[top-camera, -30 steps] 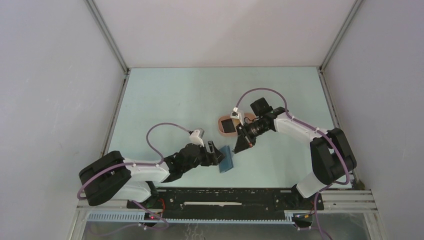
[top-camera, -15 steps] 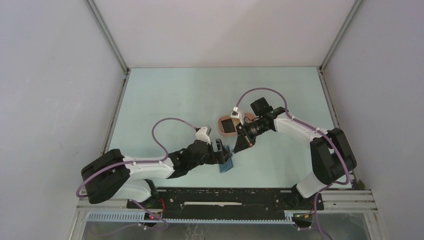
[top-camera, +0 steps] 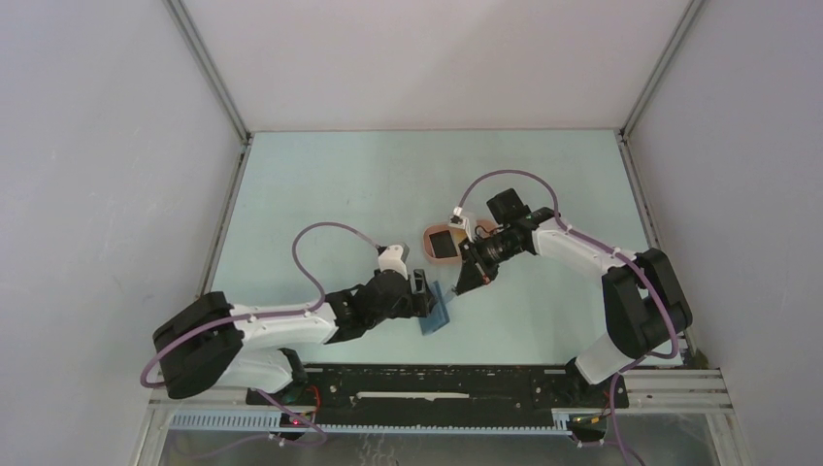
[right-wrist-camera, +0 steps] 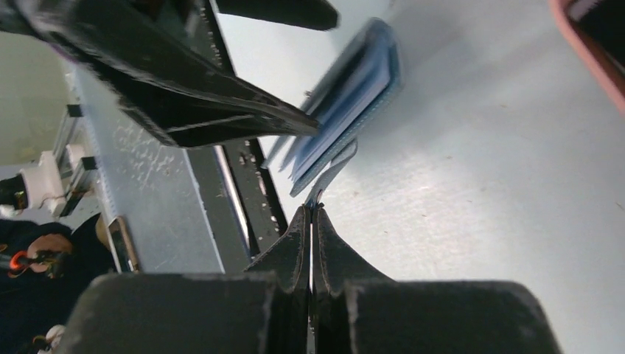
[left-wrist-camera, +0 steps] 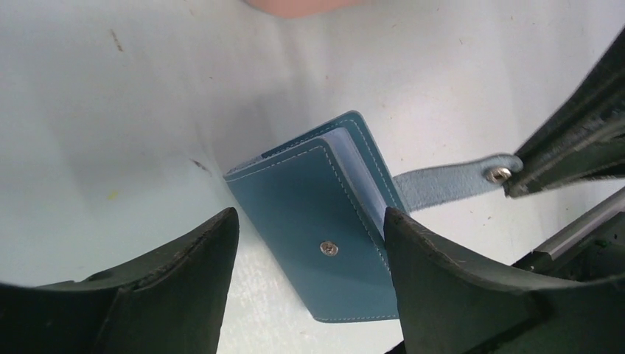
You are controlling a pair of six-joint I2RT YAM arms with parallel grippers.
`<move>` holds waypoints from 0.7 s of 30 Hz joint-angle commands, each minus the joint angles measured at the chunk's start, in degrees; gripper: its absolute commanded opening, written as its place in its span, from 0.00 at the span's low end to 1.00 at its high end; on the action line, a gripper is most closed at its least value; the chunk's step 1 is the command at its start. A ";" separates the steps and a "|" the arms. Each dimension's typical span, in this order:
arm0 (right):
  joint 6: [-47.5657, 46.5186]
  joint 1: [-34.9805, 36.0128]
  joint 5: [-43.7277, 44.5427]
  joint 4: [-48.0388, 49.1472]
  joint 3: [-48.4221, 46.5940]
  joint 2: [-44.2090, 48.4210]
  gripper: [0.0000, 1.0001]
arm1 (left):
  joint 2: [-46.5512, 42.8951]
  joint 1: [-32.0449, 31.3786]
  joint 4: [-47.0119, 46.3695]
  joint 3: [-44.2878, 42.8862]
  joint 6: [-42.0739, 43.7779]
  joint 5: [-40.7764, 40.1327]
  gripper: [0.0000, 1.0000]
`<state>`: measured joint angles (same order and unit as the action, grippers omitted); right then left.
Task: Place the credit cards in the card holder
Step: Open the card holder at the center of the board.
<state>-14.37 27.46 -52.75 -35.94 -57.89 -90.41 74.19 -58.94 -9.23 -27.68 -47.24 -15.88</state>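
The blue card holder (top-camera: 435,313) lies on the table, partly open, with its snap tab (left-wrist-camera: 449,181) stretched out to the right. My right gripper (top-camera: 465,282) is shut on the end of that tab (right-wrist-camera: 318,193). My left gripper (left-wrist-camera: 309,217) is open, with one finger on each side of the card holder (left-wrist-camera: 317,236) just above it. It also shows in the top view (top-camera: 423,294). A black credit card (top-camera: 443,242) lies in the salmon-pink tray. I cannot make out any other cards.
The salmon-pink oval tray (top-camera: 430,254) sits just behind the card holder, left of my right wrist; its rim shows in the left wrist view (left-wrist-camera: 295,6) and the right wrist view (right-wrist-camera: 589,51). The table's near rail (top-camera: 437,374) runs just in front of the card holder.
My left arm has turned its open gripper a little over the card holder. My right gripper has stayed shut on the tab.
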 commanded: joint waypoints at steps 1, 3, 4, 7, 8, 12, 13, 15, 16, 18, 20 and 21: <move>2.49 -1.01 7.55 2.17 -1.41 1.23 0.00 | -4.18 -0.21 5.92 -1.14 2.57 -5.31 0.76; 3.29 -1.61 10.47 2.77 -1.10 0.76 0.00 | -5.50 -0.17 6.88 -0.50 2.59 -5.93 0.76; 3.38 -1.89 11.67 2.88 -1.04 0.45 0.00 | -5.96 -0.01 7.27 -0.05 2.60 -6.07 0.76; 3.71 -2.21 15.00 3.28 -0.76 -0.04 0.00 | -6.94 0.45 7.83 1.17 2.60 -6.06 0.75; 3.70 -2.23 15.67 3.35 -0.77 -0.19 0.00 | -6.96 0.77 8.07 1.55 2.53 -5.99 0.75; 3.74 -2.30 18.20 3.14 -0.80 -1.05 0.00 | -6.41 1.93 8.80 2.81 2.21 -5.48 0.73; 3.65 -2.32 18.74 2.92 -0.74 -1.28 0.00 | -6.21 2.32 8.87 3.15 1.81 -5.36 0.73; 3.41 -2.41 19.57 2.54 -0.74 -1.87 0.00 | -5.93 3.22 10.05 3.85 0.98 -4.66 0.70; 3.14 -2.39 20.10 2.39 -0.81 -2.02 0.00 | -5.84 3.68 10.74 4.15 0.54 -4.24 0.68; 2.72 -2.37 20.86 1.93 -0.80 -2.35 0.00 | -5.75 4.10 11.46 4.73 -0.40 -3.61 0.66; 2.37 -2.34 21.30 1.63 -0.76 -2.69 0.00 | -5.77 4.27 11.81 5.15 -1.11 -2.83 0.62; 2.21 -2.24 21.70 1.47 -0.78 -2.95 0.00 | -5.88 4.27 12.04 5.25 -1.43 -2.40 0.60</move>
<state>-11.49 25.45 -33.54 -34.09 -57.89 -92.95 68.25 -55.18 -0.58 -24.43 -47.05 -19.03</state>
